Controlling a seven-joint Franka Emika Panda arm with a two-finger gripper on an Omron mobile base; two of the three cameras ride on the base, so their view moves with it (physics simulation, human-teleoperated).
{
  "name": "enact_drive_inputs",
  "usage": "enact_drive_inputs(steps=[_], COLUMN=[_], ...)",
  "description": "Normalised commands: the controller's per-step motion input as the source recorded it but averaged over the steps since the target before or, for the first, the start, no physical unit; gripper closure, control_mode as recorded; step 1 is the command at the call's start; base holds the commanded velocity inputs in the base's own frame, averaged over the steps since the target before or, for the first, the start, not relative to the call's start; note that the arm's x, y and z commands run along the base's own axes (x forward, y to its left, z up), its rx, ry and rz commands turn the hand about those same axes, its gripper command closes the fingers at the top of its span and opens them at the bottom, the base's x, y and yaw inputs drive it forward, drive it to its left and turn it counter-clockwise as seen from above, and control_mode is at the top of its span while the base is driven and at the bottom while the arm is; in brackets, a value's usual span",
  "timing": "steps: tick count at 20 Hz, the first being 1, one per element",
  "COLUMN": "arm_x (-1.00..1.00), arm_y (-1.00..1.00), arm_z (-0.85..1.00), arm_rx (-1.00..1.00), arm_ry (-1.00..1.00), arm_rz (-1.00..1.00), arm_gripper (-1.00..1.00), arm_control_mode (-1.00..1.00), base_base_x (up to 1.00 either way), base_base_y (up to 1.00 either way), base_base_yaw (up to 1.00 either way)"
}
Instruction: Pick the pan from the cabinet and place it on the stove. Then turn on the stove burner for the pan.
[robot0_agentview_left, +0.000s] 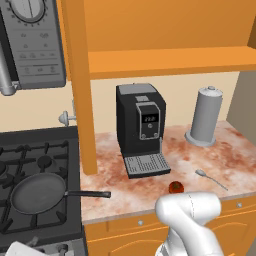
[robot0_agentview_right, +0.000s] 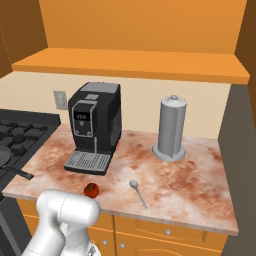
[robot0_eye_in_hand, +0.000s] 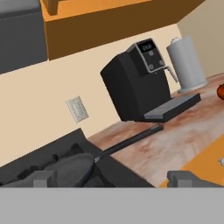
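Nearest the hand camera, the end effector (robot0_eye_in_hand: 113, 178) stood with its two dark fingertips (robot0_eye_in_hand: 43, 178) spread wide and nothing between them, low over the front of the stove (robot0_eye_in_hand: 52, 159). Just past them the pan (robot0_eye_in_hand: 70, 169) sat flat on the grates, its long thin black handle reaching out over the edge of the worktop (robot0_eye_in_hand: 175, 140). From the left base view the pan (robot0_agentview_left: 38, 193) rested on the front burner (robot0_agentview_left: 20, 200) of the black stove (robot0_agentview_left: 30, 150), with its handle pointing right across the marbled reddish worktop (robot0_agentview_left: 130, 190). Near the front edge of that worktop lay a small red tomato (robot0_agentview_left: 176, 187), and just to its right a silver spoon (robot0_agentview_left: 210, 179); in the right base view the tomato (robot0_agentview_right: 91, 190) and the spoon (robot0_agentview_right: 137, 192) lay apart in front of the coffee machine (robot0_agentview_right: 95, 127). Farther back stood the black coffee machine (robot0_agentview_left: 141, 127) with its grey drip tray, and to its right, well apart, an upright grey paper towel holder (robot0_agentview_left: 205, 117). Behind these ran a cream wall with a light switch plate (robot0_agentview_right: 60, 99). Above hung the orange cabinet (robot0_agentview_left: 165, 30), one door (robot0_agentview_left: 82, 85) swung open toward the camera beside the stove. At upper left a grey microwave (robot0_agentview_left: 32, 42) hung over the stove.
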Motion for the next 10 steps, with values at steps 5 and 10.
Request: enact_drive_inputs(steps=[5,10], arm_x=[0.00,0.04], arm_y=[0.00,0.00], arm_z=[-0.21,-0.28], arm_rx=[-0.05,-0.06], arm_ry=[-0.05,-0.02], arm_rz=[0.01,0.02], arm_gripper=[-1.00,-1.00], arm_control_mode=[-1.00,-1.00], base_base_x=[0.00,0.00], base_base_y=[0.00,0.00], base_base_yaw=[0.00,0.00])
